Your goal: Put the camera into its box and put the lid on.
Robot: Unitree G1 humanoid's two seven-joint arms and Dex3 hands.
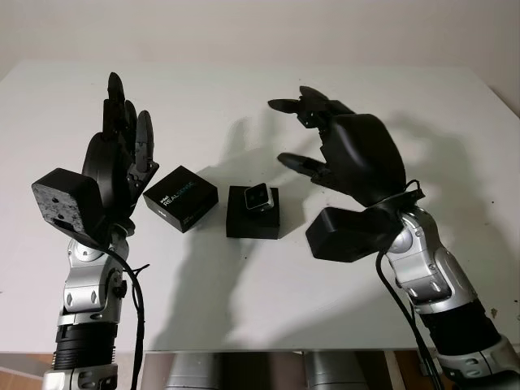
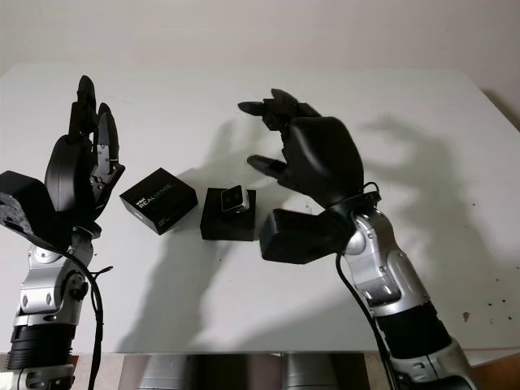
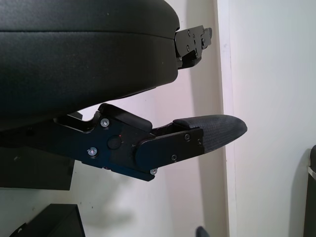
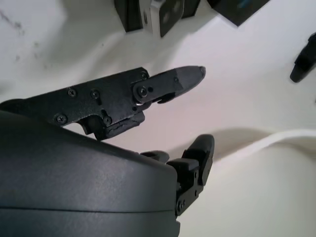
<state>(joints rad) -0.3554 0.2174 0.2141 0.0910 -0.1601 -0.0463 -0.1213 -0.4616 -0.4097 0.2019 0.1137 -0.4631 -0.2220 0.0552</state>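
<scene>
camera [image 1: 257, 196] rests tilted on top of its box [image 1: 253, 223], lid [image 1: 181, 197] just beside it.

white table [image 1: 244, 292], matte top, near edge running along the lower part of the head views, far edge against a pale wall. strong dark shadows fall across its middle and right side. small dark specks dot the surface toward the right near corner.

two items lie directly on it, near the centre:
- black lid [image 1: 180, 197], printed lettering on top, turned at an angle to the table edge, lying flat.
- black box [image 1: 253, 213], just right of the lid, close beside it but apart, squared roughly to the near edge. a small silver-edged camera [image 1: 257, 197] rests tilted on the box top, lens face up.
</scene>
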